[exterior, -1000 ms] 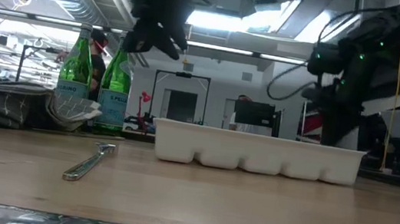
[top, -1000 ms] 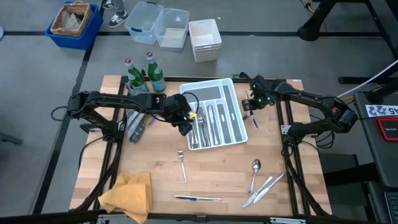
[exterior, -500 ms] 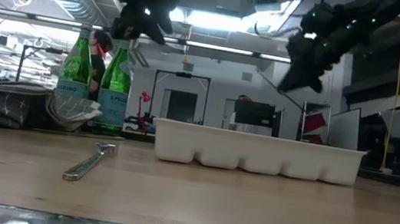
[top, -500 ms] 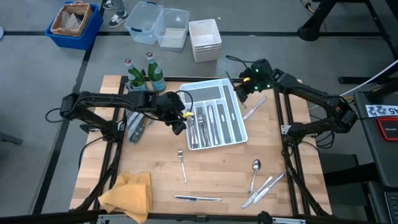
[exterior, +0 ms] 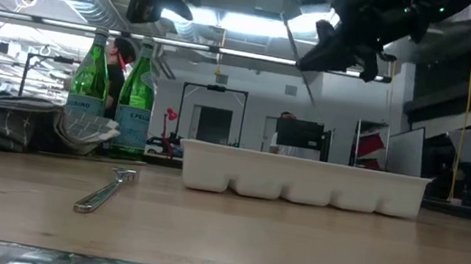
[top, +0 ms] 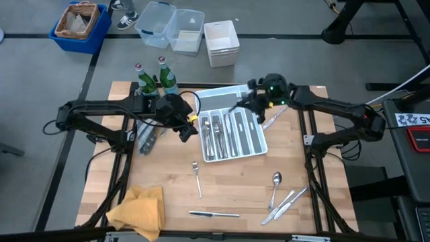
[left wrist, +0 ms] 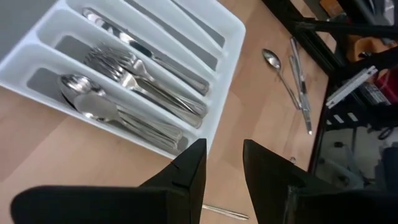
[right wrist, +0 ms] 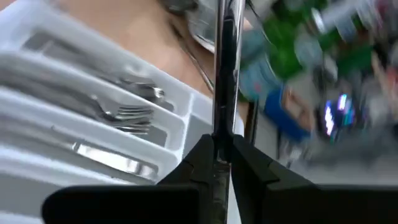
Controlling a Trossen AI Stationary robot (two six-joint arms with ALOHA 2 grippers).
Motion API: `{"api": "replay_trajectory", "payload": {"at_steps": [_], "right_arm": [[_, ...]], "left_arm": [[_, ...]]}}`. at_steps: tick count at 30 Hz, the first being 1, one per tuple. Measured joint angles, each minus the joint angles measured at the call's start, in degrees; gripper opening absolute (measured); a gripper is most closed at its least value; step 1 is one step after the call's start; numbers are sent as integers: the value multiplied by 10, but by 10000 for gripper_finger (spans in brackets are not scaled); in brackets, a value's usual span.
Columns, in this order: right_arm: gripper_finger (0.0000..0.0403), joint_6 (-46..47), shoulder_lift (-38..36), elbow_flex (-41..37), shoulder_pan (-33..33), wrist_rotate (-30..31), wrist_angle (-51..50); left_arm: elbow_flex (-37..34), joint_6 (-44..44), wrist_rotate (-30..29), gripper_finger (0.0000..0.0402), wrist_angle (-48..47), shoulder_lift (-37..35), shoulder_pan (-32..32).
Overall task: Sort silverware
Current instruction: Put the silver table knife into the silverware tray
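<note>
My right gripper (top: 254,102) hovers over the far right part of the white tray (top: 250,138), shut on a slim silver piece of silverware (right wrist: 221,68); which kind, I cannot tell. My left gripper (top: 185,126) is open and empty just left of the tray, above the table. Spoons (left wrist: 118,115), forks (left wrist: 140,81) and a knife (left wrist: 149,53) lie in the tray's compartments. On the table lie a fork (top: 197,177), a knife (top: 213,214), a spoon (top: 275,185), two more pieces (top: 285,204) and one piece (top: 273,118) right of the tray. My right gripper pinches the slim silver piece (right wrist: 220,134) partway along its length between its two fingers. The piece sticks out on both sides of the fingers, roughly crosswise to them. It is lifted clear above the tray and slants downward in the low view (exterior: 303,68).
Two green bottles (top: 153,79) stand at the far left corner, with a grey cloth (top: 148,134) near them. A yellow cloth (top: 138,208) lies at the near left. Bins (top: 168,27) stand on the floor beyond the table.
My right gripper has risen from the table right of the tray and gone toward the table's left and far edge, carrying the slim piece over the tray's far right part. My left gripper has drawn back from over the tray's left compartments toward the table's left edge and risen.
</note>
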Motion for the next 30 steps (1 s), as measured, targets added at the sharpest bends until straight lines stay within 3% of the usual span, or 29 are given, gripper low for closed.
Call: {"api": "replay_trajectory", "payload": {"at_steps": [10, 14, 20, 30], "right_arm": [[40, -322, 44, 0, 109, 6, 2], [40, -454, 86, 0, 130, 53, 12], [40, -551, 141, 0, 131, 112, -35], [40, -585, 189, 0, 136, 82, -61]], "left_arm": [[0, -20, -67, 95, 0, 0, 0], [0, -40, -100, 95, 0, 0, 0], [0, -63, -120, 95, 0, 0, 0], [0, -63, -129, 95, 0, 0, 0]]}}
